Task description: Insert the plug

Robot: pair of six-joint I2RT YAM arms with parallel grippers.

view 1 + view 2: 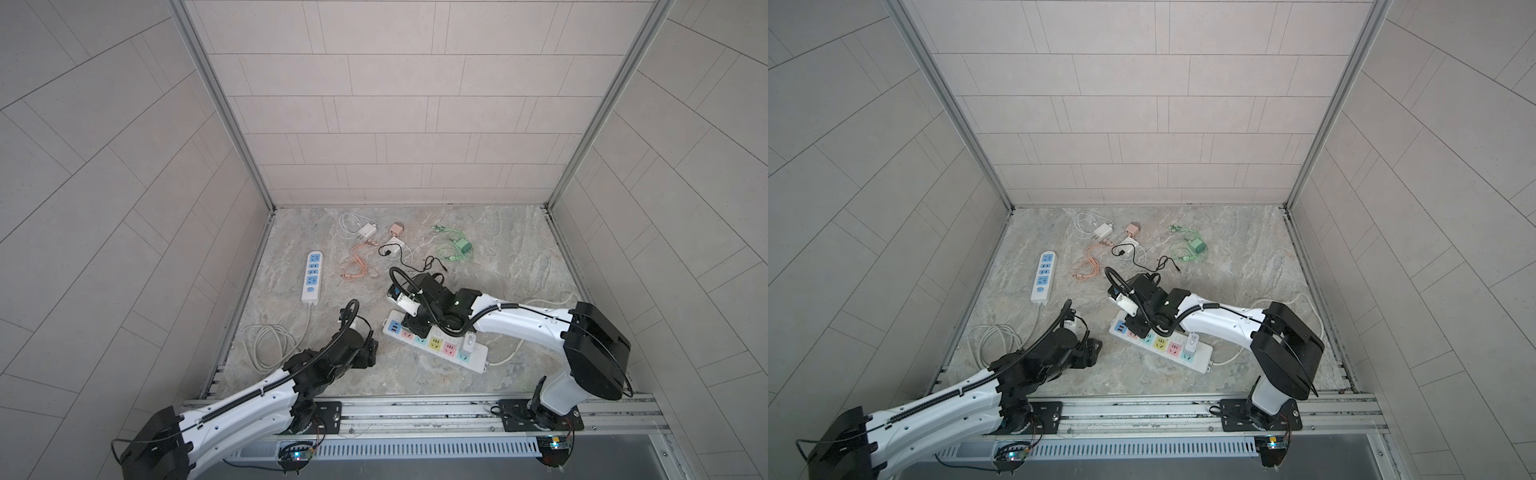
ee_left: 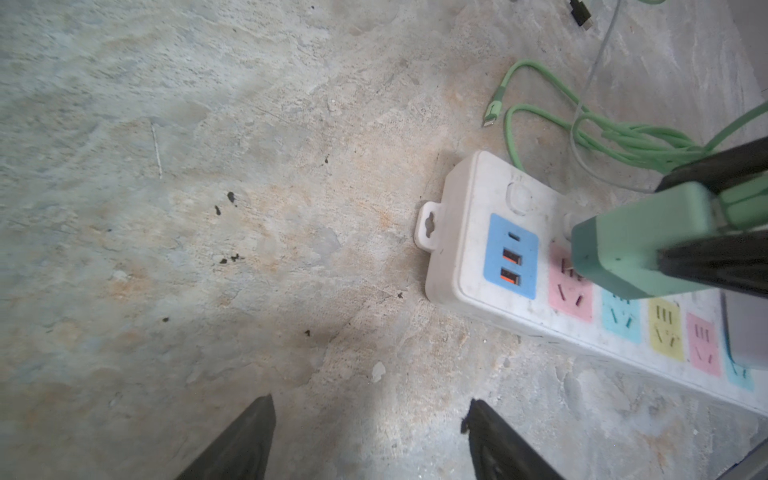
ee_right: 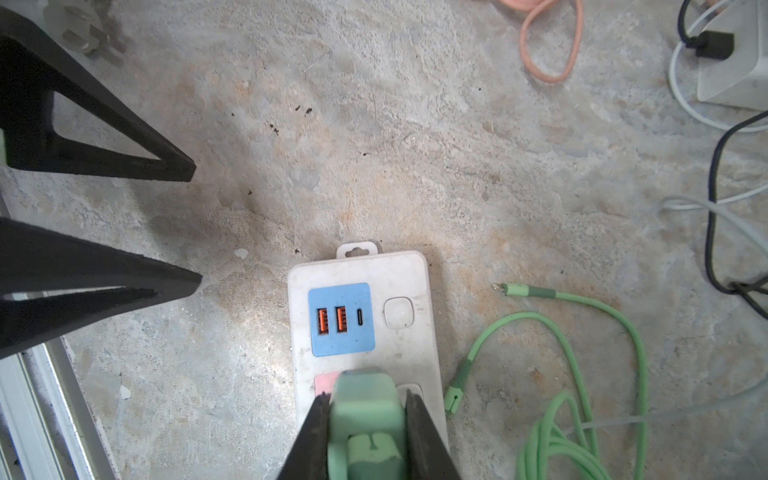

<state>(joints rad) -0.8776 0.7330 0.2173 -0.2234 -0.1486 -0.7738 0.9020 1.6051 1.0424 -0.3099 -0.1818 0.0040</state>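
Rounded matte green plug (image 3: 365, 411) is pinched between the closed black wedge fingers of right gripper (image 3: 366, 397). It is tilted over the pink socket (image 2: 567, 291) at the 10 o'clock end of the scuffed white plastic power strip (image 1: 478, 358). Prong seating cannot be told. Left gripper (image 2: 370, 411) is spread wide and empty at the strip's 9 o'clock, above the mottled stone surface (image 2: 208, 166).

Lab test cell, tiled walls (image 1: 395, 104), aluminium rail (image 1: 415, 409)

Marbled tabletop (image 1: 519, 257) | pastel power strip (image 1: 435, 343) | blue-socket strip (image 1: 312, 276) | white charger (image 1: 368, 230) | pink cable (image 1: 357, 270)
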